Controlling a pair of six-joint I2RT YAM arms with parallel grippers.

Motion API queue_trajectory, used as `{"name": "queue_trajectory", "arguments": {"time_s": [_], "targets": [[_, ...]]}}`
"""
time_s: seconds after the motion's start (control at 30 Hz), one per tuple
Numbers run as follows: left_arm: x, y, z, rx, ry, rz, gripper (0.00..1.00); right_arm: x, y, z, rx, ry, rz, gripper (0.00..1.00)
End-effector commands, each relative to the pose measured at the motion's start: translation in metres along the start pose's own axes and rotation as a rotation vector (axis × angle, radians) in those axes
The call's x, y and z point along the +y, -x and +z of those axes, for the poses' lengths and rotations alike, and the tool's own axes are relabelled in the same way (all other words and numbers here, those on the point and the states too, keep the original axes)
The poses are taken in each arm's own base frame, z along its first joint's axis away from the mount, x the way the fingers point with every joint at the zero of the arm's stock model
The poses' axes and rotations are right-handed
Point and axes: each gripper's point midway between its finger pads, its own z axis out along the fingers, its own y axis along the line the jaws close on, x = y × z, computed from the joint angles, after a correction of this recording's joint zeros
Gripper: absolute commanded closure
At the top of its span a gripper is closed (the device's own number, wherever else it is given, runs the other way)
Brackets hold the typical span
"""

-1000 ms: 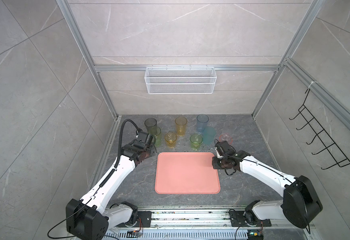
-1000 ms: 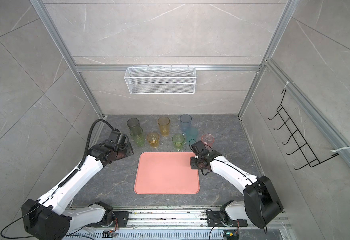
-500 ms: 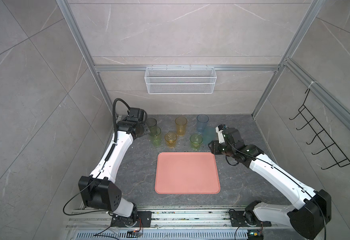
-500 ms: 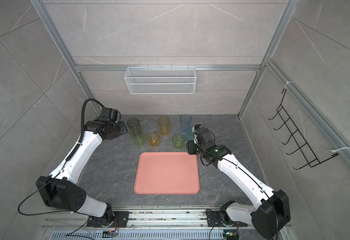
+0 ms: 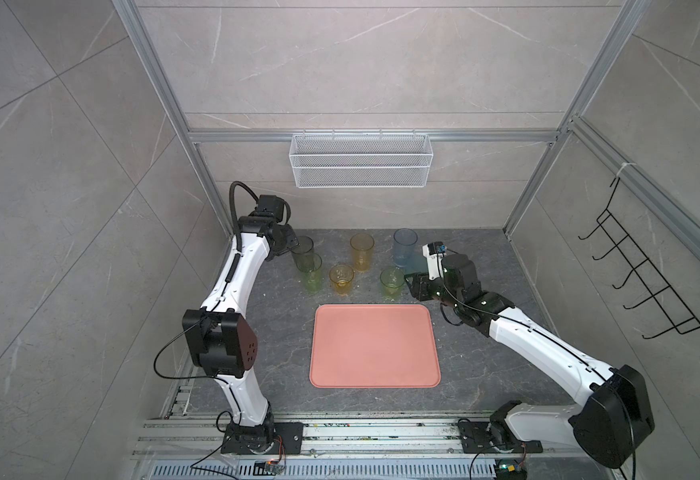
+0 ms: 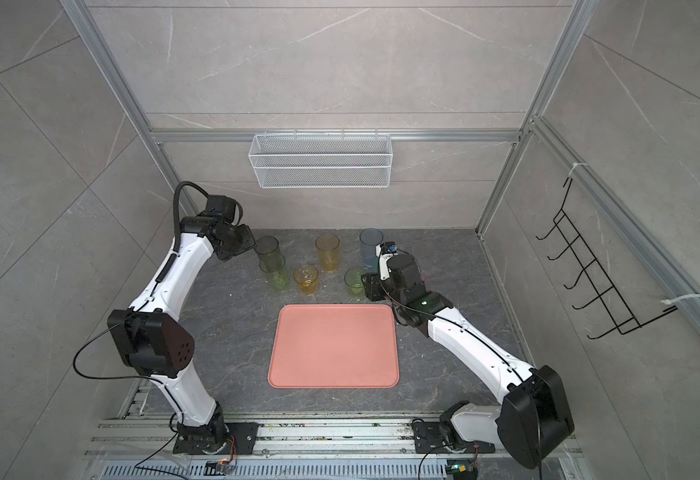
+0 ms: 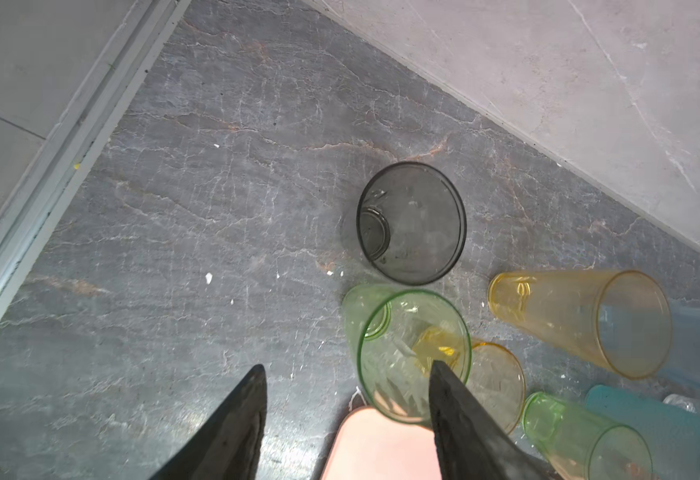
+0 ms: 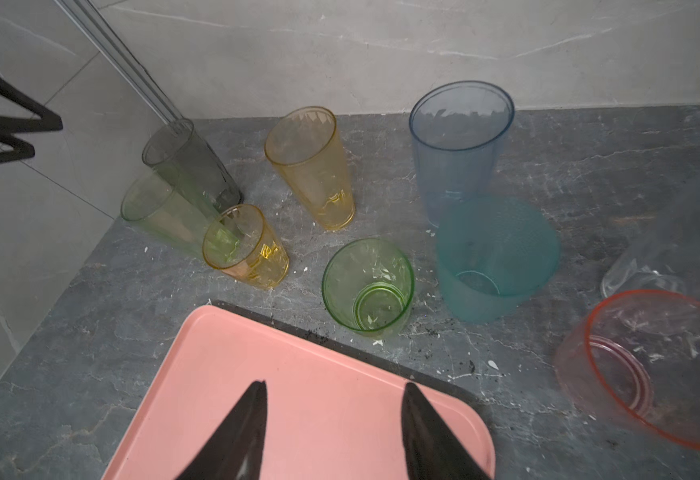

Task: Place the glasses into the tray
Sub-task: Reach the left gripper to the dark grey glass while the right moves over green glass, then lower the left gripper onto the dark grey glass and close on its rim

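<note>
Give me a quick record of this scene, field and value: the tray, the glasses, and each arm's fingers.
tray: salmon-pink, empty
glasses in tray: none
upright, beyond tray's far edge: grey tumbler, yellow-green tumbler, short amber tumbler, tall amber tumbler, blue tumbler, green tumbler, teal tumbler, pink tumbler
left gripper: fingers apart, nothing held, near the grey tumbler
right gripper: fingers apart, nothing held, by the tray's far right corner
</note>
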Motion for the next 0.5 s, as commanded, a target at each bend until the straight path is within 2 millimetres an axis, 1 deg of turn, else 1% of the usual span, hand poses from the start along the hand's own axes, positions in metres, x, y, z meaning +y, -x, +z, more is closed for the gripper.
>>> {"name": "queue_trajectory", "arguments": {"time_s": [0.0,0.07,0.13,0.17,0.33,0.43,0.47], "targets": [[-0.006,0.006,0.006,0.019,-0.023,-0.025,0.37,0.005,0.0,0.007,-0.035,0.042,-0.018,0.45],[-0.007,0.007,0.016,0.033,-0.022,-0.035,0.38,0.002,-0.013,0.012,-0.014,0.043,0.021,0.45],[-0.008,0.007,0.026,0.053,-0.017,-0.048,0.38,0.003,-0.029,0.018,0.013,0.065,0.049,0.45],[-0.009,0.006,0.031,0.066,-0.012,-0.053,0.39,0.005,-0.033,0.021,0.019,0.081,0.056,0.45],[-0.013,0.007,0.048,0.107,-0.004,-0.07,0.4,0.015,-0.037,0.026,0.022,0.107,0.04,0.44],[-0.012,0.008,0.053,0.12,0.022,-0.07,0.41,0.02,-0.042,0.032,0.056,0.125,0.067,0.43],[-0.012,0.009,0.054,0.122,0.027,-0.07,0.41,0.025,-0.042,0.034,0.069,0.142,0.066,0.43]]}}
